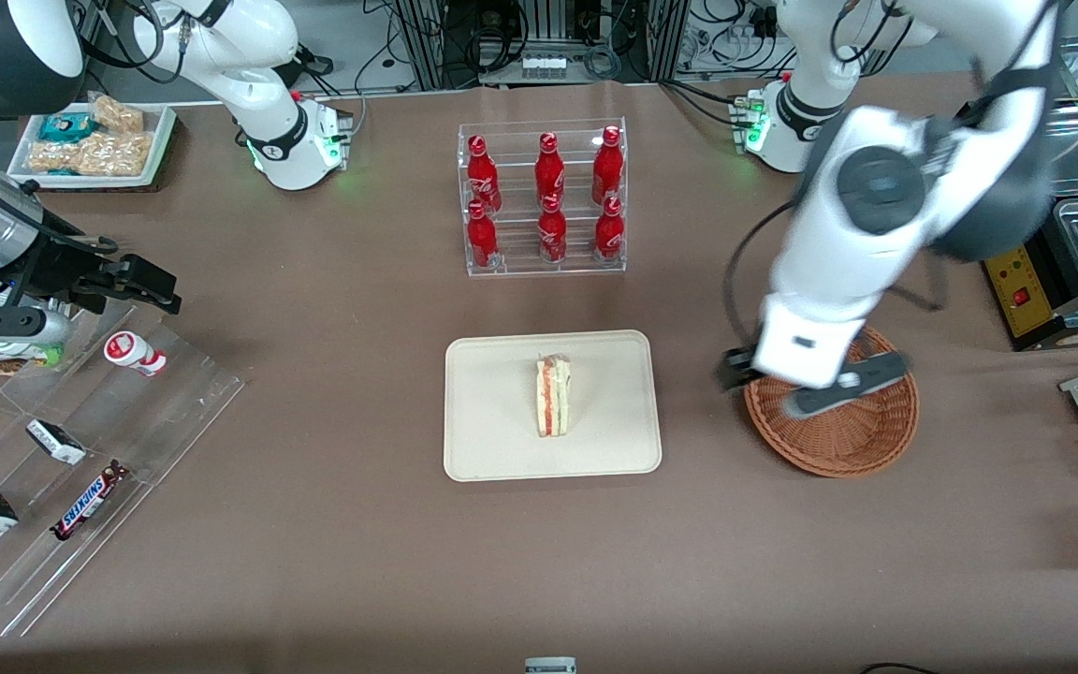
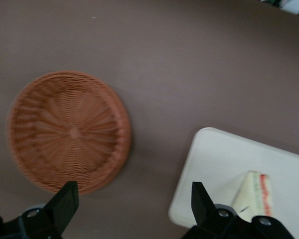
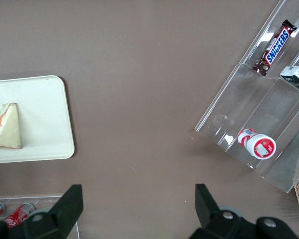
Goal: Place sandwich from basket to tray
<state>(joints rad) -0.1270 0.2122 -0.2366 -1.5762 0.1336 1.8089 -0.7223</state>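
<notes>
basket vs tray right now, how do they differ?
The basket is round, reddish-brown woven wicker; the tray is a flat, smooth, cream rectangle with rounded corners. The basket is empty; the tray carries the sandwich. The open gripper hangs above the basket, not the tray. Both sit on the brown table.

Left arm: glossy white shell links w/ dark grey round joint cap and a black joint band, black cable looping beside the forearm. White boxy wrist block w/ a small dark marking, dark grey crossbar under it. Base white w/ black ring, green LED lit, connector plugs at its side. Gripper (image 2: pixel 132 209): matte black, two wedge-shaped fingers (image 2: pixel 65 201) set wide apart, silver screw heads on the finger mounts. It hangs above the basket rim, on the side toward the tray.
</notes>
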